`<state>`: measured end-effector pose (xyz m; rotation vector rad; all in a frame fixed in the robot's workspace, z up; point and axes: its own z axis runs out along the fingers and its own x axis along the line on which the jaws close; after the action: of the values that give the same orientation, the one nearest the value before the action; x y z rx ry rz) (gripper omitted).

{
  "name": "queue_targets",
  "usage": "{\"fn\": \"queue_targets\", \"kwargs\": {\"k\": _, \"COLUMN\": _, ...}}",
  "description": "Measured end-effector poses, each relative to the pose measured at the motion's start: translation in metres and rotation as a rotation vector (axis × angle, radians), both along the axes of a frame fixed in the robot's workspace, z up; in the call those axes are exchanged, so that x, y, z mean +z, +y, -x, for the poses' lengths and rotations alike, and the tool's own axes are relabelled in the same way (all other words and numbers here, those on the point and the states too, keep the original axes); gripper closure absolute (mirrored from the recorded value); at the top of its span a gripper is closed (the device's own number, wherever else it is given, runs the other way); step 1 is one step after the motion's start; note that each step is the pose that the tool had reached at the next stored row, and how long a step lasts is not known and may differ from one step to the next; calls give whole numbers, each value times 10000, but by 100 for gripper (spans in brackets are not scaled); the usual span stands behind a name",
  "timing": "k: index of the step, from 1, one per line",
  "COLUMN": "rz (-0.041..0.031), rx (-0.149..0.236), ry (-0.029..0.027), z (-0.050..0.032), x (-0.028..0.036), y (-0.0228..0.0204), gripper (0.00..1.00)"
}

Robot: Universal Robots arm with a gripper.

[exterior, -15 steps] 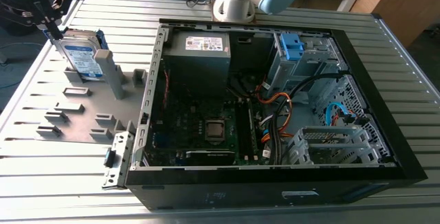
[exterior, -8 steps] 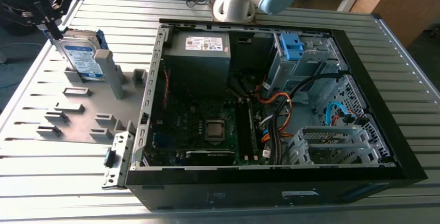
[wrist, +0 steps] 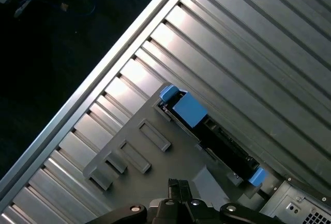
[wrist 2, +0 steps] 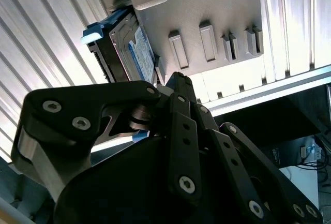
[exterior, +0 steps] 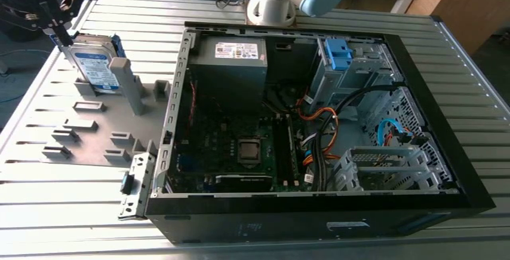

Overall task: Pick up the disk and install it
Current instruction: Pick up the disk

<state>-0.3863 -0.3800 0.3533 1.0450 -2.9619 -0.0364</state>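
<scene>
the disk (exterior: 92,63) stands on edge in a slot of the grey holder (exterior: 95,113), which lies on the ribbed metal table (exterior: 64,188) at the exterior view's left of the open case (exterior: 319,218). its labelled face is turned toward the exterior camera, and a grey post (exterior: 121,80) of the holder stands just beside that face. blue rails run along the disk's sides.

the gripper (exterior: 57,36) hangs at the disk's upper far corner, very near it. contact cannot be confirmed, and the gripper is closed. in both wrist views the disk (wrist 2: 137,48) (wrist: 222,141) sits upright in the holder beyond the gripper's black linkage.

inside the case, the power supply (exterior: 235,63) occupies the far corner and a bare blue bracket (exterior: 336,54) sits at the drive cage.
</scene>
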Motion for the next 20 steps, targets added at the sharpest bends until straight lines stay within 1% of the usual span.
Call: {"fn": "queue_targets", "kwargs": {"k": 20, "rz": 4, "rx": 390, "ry": 0, "z": 0, "x": 0, "y": 0, "gripper": 89}}
